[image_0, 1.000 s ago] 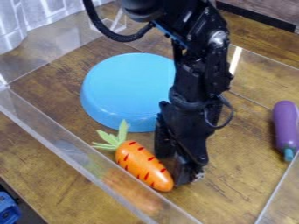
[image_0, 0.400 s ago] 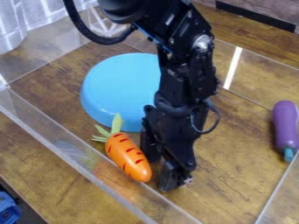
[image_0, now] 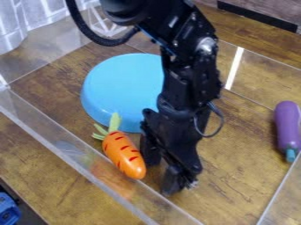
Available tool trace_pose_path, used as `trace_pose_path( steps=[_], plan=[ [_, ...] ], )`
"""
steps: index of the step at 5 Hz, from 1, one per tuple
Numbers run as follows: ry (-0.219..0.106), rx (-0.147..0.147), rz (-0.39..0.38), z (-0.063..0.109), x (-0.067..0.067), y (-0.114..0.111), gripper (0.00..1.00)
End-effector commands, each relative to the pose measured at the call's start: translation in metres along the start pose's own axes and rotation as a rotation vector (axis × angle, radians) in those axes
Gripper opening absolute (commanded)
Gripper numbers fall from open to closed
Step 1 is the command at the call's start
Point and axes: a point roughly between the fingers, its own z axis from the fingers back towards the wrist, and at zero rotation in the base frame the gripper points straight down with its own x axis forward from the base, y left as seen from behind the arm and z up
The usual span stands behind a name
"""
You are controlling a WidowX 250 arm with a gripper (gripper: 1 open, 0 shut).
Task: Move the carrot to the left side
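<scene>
Lying under everything is the brown wood table (image_0: 47, 180), with lines in its wood. A long see-through wall (image_0: 73, 151) runs on a slant by its near left edge, down toward the bottom.

The big black robot arm (image_0: 182, 66) comes in from the top edge and bends down over the middle. A fat black cord (image_0: 91, 35) loops out on its left side.

The round blue dish (image_0: 118, 92) sits in the upper left part of the table, behind the carrot. The arm hides some of its right side.

The black gripper (image_0: 174, 174) points down, low in the middle of the table, right by the carrot. I cannot tell if it is open or closed, because its dark parts all blend together.

The purple eggplant (image_0: 288, 127) lies by the right edge, well apart from the carrot. Its green end points down.

The little orange carrot (image_0: 122, 156) is near the near left edge, between the see-through wall and the gripper. It has dark red marks, and its green leafy top (image_0: 111, 128) points up toward the dish. Its fat orange end points down and right.
</scene>
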Motion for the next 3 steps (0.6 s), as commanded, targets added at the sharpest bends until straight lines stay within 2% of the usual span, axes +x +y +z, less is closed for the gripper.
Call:
trace_pose_path(
  steps=[1,2,3],
  plan=[
    [-0.033,0.005,0.021,0.008,0.006,-0.001,0.0],
    [-0.039,0.011,0.048,0.008,0.01,0.003,1.0],
    [-0.041,0.005,0.138,0.01,0.018,-0.002,1.0]
  ],
)
